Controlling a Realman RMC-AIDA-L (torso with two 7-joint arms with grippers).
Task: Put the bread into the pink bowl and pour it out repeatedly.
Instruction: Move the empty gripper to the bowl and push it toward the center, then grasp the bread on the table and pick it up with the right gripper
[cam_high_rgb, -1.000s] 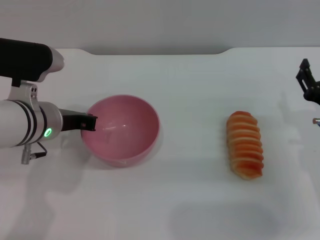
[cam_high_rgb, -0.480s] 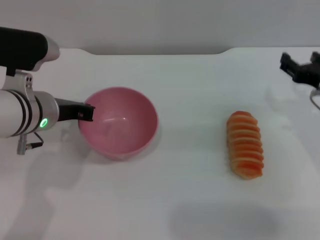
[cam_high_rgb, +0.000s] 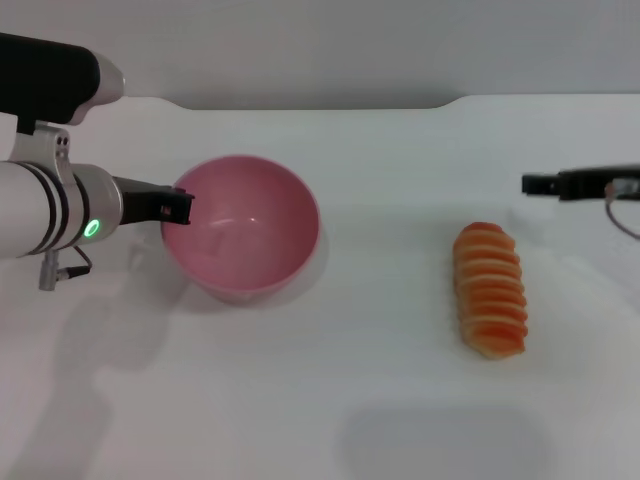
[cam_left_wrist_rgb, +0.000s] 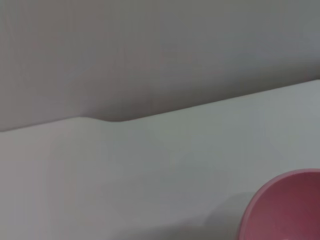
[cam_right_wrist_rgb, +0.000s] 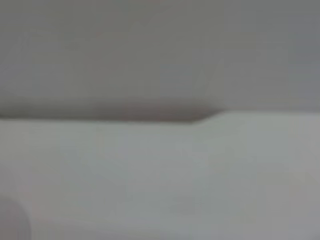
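A: With the bread (cam_high_rgb: 489, 291) lying on the white worktop (cam_high_rgb: 380, 400) right of centre, where's the pink bowl (cam_high_rgb: 241, 240)?

B: Left of centre, empty, well apart from it. Left pincer (cam_high_rgb: 176, 208) clenched on its left rim.

A: Right pincer (cam_high_rgb: 530, 184)?

B: Far right, above the bread, not touching. Grip state: can't tell.

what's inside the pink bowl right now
Nothing: the head view shows the pink bowl with only its smooth inside. The bread lies on the table, apart. The left gripper is at its rim, hiding a small patch there.
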